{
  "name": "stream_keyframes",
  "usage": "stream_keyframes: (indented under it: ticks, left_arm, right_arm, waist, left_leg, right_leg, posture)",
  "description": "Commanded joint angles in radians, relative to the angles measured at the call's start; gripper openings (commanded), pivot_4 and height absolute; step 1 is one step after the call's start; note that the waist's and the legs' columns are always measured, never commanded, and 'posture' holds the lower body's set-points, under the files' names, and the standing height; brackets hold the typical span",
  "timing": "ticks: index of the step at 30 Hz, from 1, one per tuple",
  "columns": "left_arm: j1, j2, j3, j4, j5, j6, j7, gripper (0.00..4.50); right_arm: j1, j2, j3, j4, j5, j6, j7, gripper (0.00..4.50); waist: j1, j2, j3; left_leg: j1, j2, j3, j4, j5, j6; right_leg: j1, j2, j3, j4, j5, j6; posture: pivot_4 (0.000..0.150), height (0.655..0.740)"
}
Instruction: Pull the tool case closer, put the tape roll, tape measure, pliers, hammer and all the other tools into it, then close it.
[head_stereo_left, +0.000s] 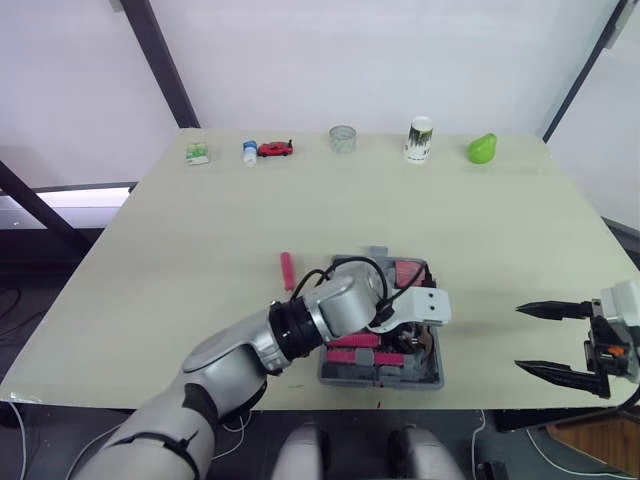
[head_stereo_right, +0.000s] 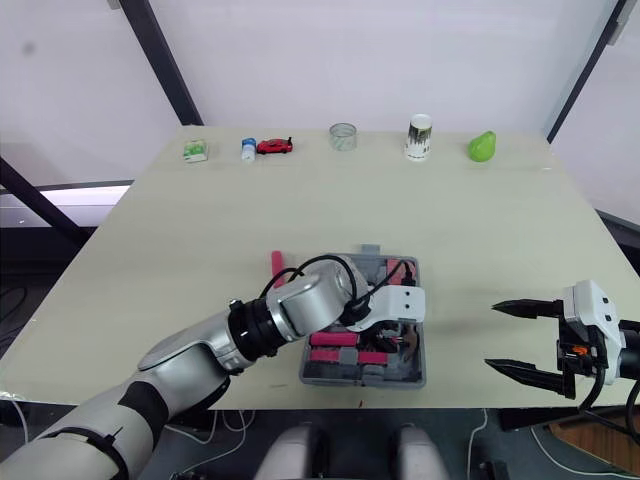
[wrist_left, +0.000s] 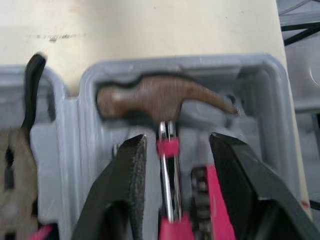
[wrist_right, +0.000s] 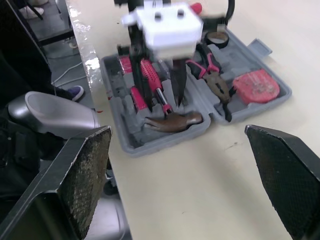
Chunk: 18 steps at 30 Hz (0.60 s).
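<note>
The grey tool case (head_stereo_left: 432, 376) lies open near the table's front edge. In it are the hammer (wrist_left: 165, 97), red-handled pliers (wrist_right: 215, 80), a red tape measure (wrist_right: 256, 86) and a black tape roll (wrist_right: 216, 38). My left gripper (wrist_left: 177, 145) hangs over the case, open, one finger on each side of the hammer's shaft just below the head, with gaps on both sides. A small red tool (head_stereo_left: 287, 270) lies on the table left of the case. My right gripper (head_stereo_left: 520, 338) is open and holds nothing, at the table's front right, well apart from the case.
Along the table's far edge stand a green block (head_stereo_left: 197, 153), a small bottle (head_stereo_left: 249, 151), a red toy car (head_stereo_left: 275, 149), a clear glass (head_stereo_left: 343, 139), a white cup (head_stereo_left: 420, 139) and a green pear (head_stereo_left: 482, 149). The case sits close to the table's front edge.
</note>
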<state>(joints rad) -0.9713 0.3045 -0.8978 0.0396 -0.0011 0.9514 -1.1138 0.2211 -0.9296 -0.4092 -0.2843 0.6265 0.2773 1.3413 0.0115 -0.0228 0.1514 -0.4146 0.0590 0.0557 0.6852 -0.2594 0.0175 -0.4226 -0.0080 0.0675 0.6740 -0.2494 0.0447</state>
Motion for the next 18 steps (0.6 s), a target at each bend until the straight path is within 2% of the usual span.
stream_keyframes:
  ticks: [1, 7, 9, 10, 11, 13, 18]
  left_arm:
    - [-0.004, 0.017, 0.117, -0.063, -0.067, -0.025, -0.04, 2.24]
    - [0.144, 0.093, 0.335, -0.003, -0.202, -0.28, -0.129, 2.24]
    - [0.211, 0.104, 0.37, 0.03, -0.21, -0.387, -0.137, 1.66]
    - [0.238, 0.098, 0.39, 0.042, -0.218, -0.424, -0.134, 1.55]
    - [0.254, 0.091, 0.401, 0.055, -0.215, -0.45, -0.124, 0.9]
    - [0.284, 0.082, 0.415, 0.075, -0.213, -0.49, -0.12, 0.19]
    - [0.337, 0.091, 0.416, 0.148, -0.172, -0.604, -0.119, 0.08]
  right_arm:
    - [0.01, 0.006, -0.036, -0.038, 0.012, -0.012, -0.008, 4.5]
    - [0.019, 0.019, -0.037, -0.04, 0.012, -0.015, -0.02, 4.5]
    - [0.022, 0.022, -0.037, -0.042, 0.013, -0.014, -0.024, 4.5]
    - [0.023, 0.023, -0.038, -0.044, 0.015, -0.012, -0.026, 4.5]
    - [0.025, 0.024, -0.04, -0.045, 0.016, -0.01, -0.027, 4.5]
    - [0.028, 0.024, -0.043, -0.046, 0.018, -0.008, -0.027, 4.5]
    - [0.022, 0.019, -0.044, -0.047, 0.023, -0.001, -0.031, 4.5]
  waist:
    - [0.0, 0.0, 0.0]
    - [-0.004, 0.001, 0.0]
    - [-0.001, 0.001, -0.001]
    - [0.0, 0.001, 0.0]
    - [0.001, 0.001, 0.0]
    - [0.004, 0.001, 0.0]
    - [0.002, 0.001, 0.0]
  left_leg:
    - [0.0, 0.0, 0.0, 0.0, 0.0, 0.0]
    - [0.001, -0.001, -0.002, 0.0, 0.0, 0.0]
    - [0.001, -0.001, -0.003, 0.0, 0.0, 0.0]
    - [0.001, -0.001, -0.003, 0.001, 0.0, 0.0]
    - [0.001, -0.002, -0.003, 0.001, 0.0, 0.0]
    - [0.0, -0.002, -0.003, 0.001, 0.0, 0.0]
    - [0.001, -0.004, -0.006, 0.001, 0.0, 0.0]
  right_leg:
    - [0.0, 0.0, 0.0, 0.0, 0.0, 0.0]
    - [0.001, 0.0, -0.001, 0.0, 0.0, 0.0]
    - [0.001, -0.001, -0.001, 0.0, 0.0, 0.0]
    - [0.001, -0.001, -0.001, 0.0, 0.0, 0.0]
    - [0.002, -0.001, -0.001, 0.0, 0.0, 0.0]
    - [0.002, -0.002, -0.002, 0.0, 0.0, 0.001]
    - [0.006, -0.002, -0.002, -0.001, -0.001, 0.001]
  posture:
    - [0.15, 0.74]
    - [0.15, 0.74]
    - [0.15, 0.74]
    - [0.15, 0.74]
    - [0.15, 0.74]
    - [0.15, 0.74]
    - [0.15, 0.74]
